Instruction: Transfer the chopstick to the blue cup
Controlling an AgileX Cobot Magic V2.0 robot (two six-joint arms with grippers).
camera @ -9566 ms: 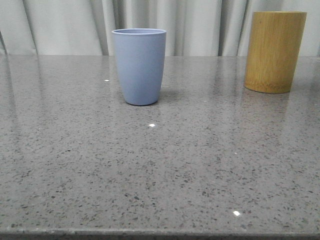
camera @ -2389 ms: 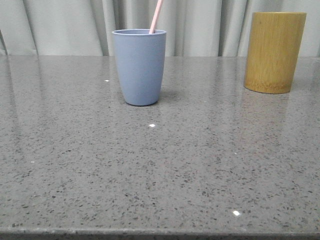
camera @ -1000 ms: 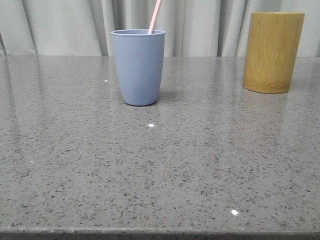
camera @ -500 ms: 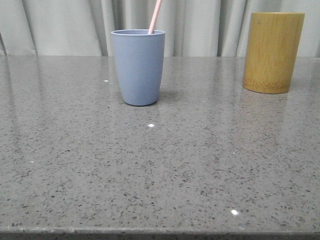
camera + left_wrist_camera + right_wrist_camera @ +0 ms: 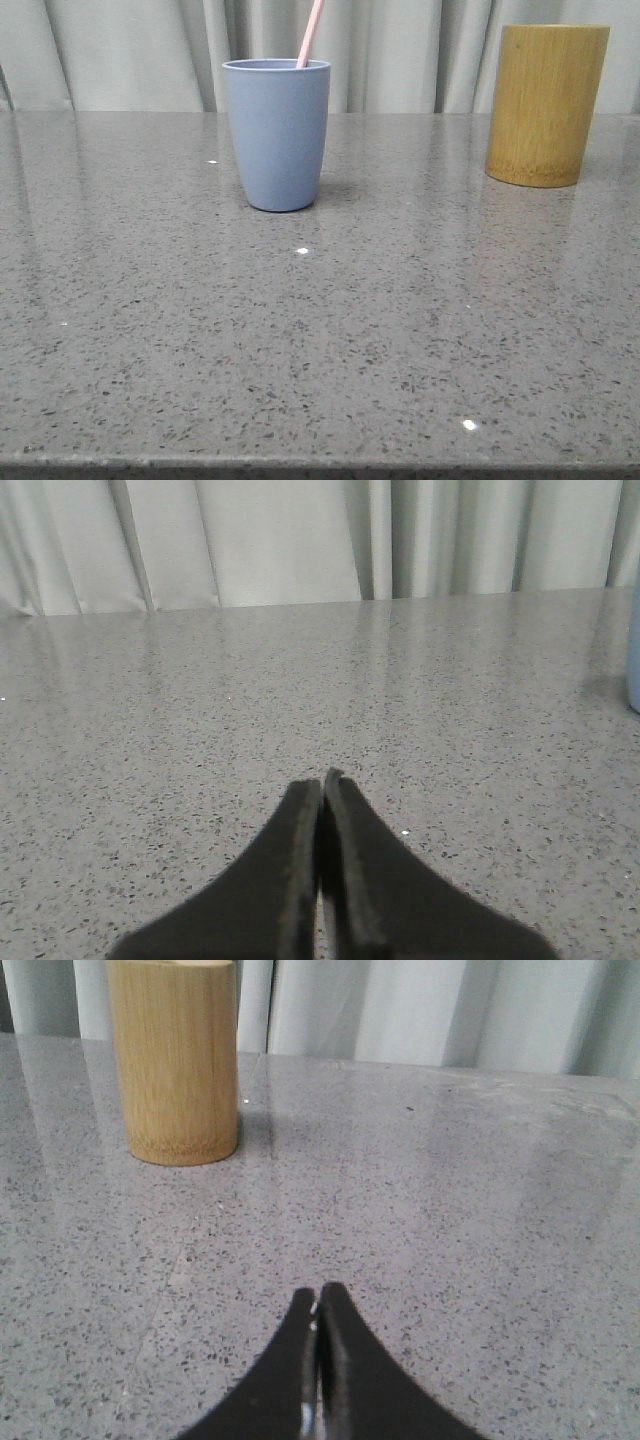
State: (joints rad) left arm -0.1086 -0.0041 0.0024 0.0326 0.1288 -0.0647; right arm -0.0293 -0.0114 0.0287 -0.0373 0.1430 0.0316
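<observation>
The blue cup (image 5: 277,133) stands upright on the grey stone table, left of centre in the front view. A pale pink chopstick (image 5: 311,33) leans out of its rim toward the right; only its top end shows. A sliver of the blue cup (image 5: 634,670) also shows at the edge of the left wrist view. My left gripper (image 5: 322,781) is shut and holds nothing, low over bare tabletop. My right gripper (image 5: 318,1294) is likewise shut and holds nothing, well short of the bamboo cylinder. Neither gripper appears in the front view.
A taller yellow-brown bamboo cylinder (image 5: 546,104) stands at the back right; in the right wrist view the bamboo cylinder (image 5: 173,1060) is ahead of my fingers. Pale curtains (image 5: 130,50) hang behind the table. The table's front edge (image 5: 320,464) runs along the bottom.
Compared with the earliest frame, a pink chopstick now stands in the blue cup. Over the last second nothing has visibly moved.
</observation>
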